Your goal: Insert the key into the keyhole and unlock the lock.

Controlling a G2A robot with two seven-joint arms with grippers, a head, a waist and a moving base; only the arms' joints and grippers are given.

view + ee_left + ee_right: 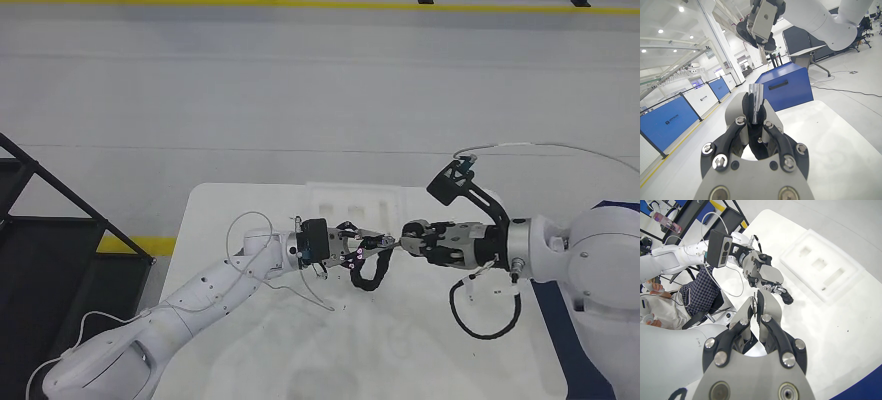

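Table (420, 350), left tool (755, 110) holds lock (756, 92), right tool (755, 303) key (762, 55)

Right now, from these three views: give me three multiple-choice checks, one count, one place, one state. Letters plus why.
1. How many recesses does the foam tray on the table have?
A) two
B) three
C) five

2. Where is the lock?
A) gripped in the left hand, above the table
B) in the foam tray
C) lying flat on the table

3. What is the state of the key?
A) fully seated in the keyhole
B) pinched in the right hand, not yet in the lock
C) dropped on the table

Answers:
1 B: the right wrist view shows three rectangular cut-outs in a row.
2 A: the left wrist view shows the chrome cylinder clamped between that hand's fingers.
3 B: the left wrist view shows open space between the key's tip and the lock's end.
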